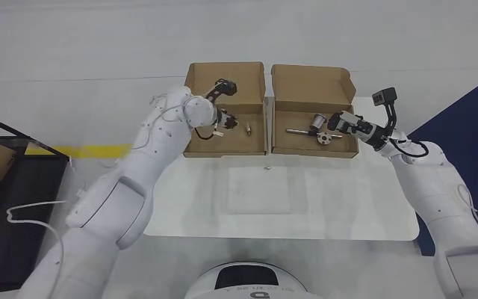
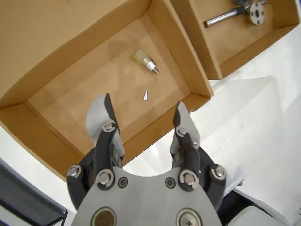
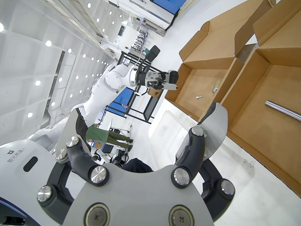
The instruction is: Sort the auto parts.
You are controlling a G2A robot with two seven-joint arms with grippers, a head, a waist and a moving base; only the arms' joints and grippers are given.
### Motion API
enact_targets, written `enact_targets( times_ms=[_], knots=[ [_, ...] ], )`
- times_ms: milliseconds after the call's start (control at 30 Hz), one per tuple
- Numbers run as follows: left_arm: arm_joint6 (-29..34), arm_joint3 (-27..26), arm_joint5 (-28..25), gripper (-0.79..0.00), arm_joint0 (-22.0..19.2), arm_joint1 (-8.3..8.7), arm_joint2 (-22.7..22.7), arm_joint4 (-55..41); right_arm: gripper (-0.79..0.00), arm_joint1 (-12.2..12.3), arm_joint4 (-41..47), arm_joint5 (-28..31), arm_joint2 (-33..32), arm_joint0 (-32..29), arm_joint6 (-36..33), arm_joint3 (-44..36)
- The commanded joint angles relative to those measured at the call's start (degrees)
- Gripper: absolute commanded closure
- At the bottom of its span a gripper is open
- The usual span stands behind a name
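Nearly done, it seems: a stubby fitting [image 2: 145,62] and a tiny pin [image 2: 145,94] lie in the left box [image 1: 224,82], upper centre of the top view. A rod [image 1: 302,131], disc [image 1: 323,137] and cylinder [image 1: 319,121] lie in the right box [image 1: 310,86]. One small piece [image 1: 267,169] waits on the bench [image 1: 299,202]. The left jaws and right jaws hang open, empty.

Matt cardboard box [image 2: 239,52] holds a glossy polished metal rod [image 2: 219,19] beside a duller metal flange [image 2: 252,19].

Top camera looks down on the whole tabletop [image 1: 336,198]; both wrist cameras sit nearer, obliquely sharing the small-parts cardboard box [image 1: 224,152] [image 2: 77,88] [image 3: 195,81].
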State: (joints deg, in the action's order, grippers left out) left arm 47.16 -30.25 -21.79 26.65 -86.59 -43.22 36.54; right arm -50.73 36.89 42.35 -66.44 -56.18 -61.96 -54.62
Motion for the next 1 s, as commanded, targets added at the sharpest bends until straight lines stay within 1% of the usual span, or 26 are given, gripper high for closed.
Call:
enact_targets(
  times_ms=[0, 100, 167, 233, 300, 400, 500, 533, 600, 667, 700, 967],
  knots=[
    [-0.2, 0.3, -4.3, -0.785, -0.4, 0.48, -1.5, -2.5, -0.785, 0.0, 0.0, 0.0, 0.0, 0.0, 0.0, 0.0],
    [-0.9, -1.5, -11.8, -0.785, -0.2, 1.88, -4.4, -5.7, -0.785, 0.0, 0.0, 0.0, 0.0, 0.0, 0.0, 0.0],
    [-0.5, -4.5, -16.5, -0.785, 0.8, 3.29, -6.6, -7.1, -0.785, 0.0, 0.0, 0.0, 0.0, 0.0, 0.0, 0.0],
    [2.0, -9.7, -21.0, -0.785, 3.0, 4.91, -8.6, -8.1, -0.785, 0.0, 0.0, 0.0, 0.0, 0.0, 0.0, 0.0],
    [5.9, -16.8, -23.4, -0.785, 6.5, 6.67, -10.9, -9.7, -0.785, 0.0, 0.0, 0.0, 0.0, 0.0, 0.0, 0.0],
    [12.1, -31.1, -22.9, -0.785, 13.9, 9.36, -14.8, -11.8, -0.785, 0.0, 0.0, 0.0, 0.0, 0.0, 0.0, 0.0],
    [16.7, -46.3, -18.7, -0.785, 22.5, 11.73, -17.0, -12.3, -0.785, 0.0, 0.0, 0.0, 0.0, 0.0, 0.0, 0.0],
    [18.2, -50.3, -17.1, -0.785, 25.1, 12.4, -17.1, -12.3, -0.785, 0.0, 0.0, 0.0, 0.0, 0.0, 0.0, 0.0],
    [20.8, -56.3, -14.5, -0.785, 28.9, 13.58, -16.9, -11.5, -0.785, 0.0, 0.0, 0.0, 0.0, 0.0, 0.0, 0.0],
    [22.4, -59.9, -12.9, -0.785, 32.0, 14.58, -15.9, -11.8, -0.785, 0.0, 0.0, 0.0, 0.0, 0.0, 0.0, 0.0],
    [22.5, -60.3, -12.8, -0.785, 32.4, 14.73, -15.8, -12.3, -0.785, 0.0, 0.0, 0.0, 0.0, 0.0, 0.0, 0.0],
    [22.5, -60.3, -12.8, -0.785, 32.4, 14.73, -15.8, -12.3, -0.785, 0.0, 0.0, 0.0, 0.0, 0.0, 0.0, 0.0]
  ],
)
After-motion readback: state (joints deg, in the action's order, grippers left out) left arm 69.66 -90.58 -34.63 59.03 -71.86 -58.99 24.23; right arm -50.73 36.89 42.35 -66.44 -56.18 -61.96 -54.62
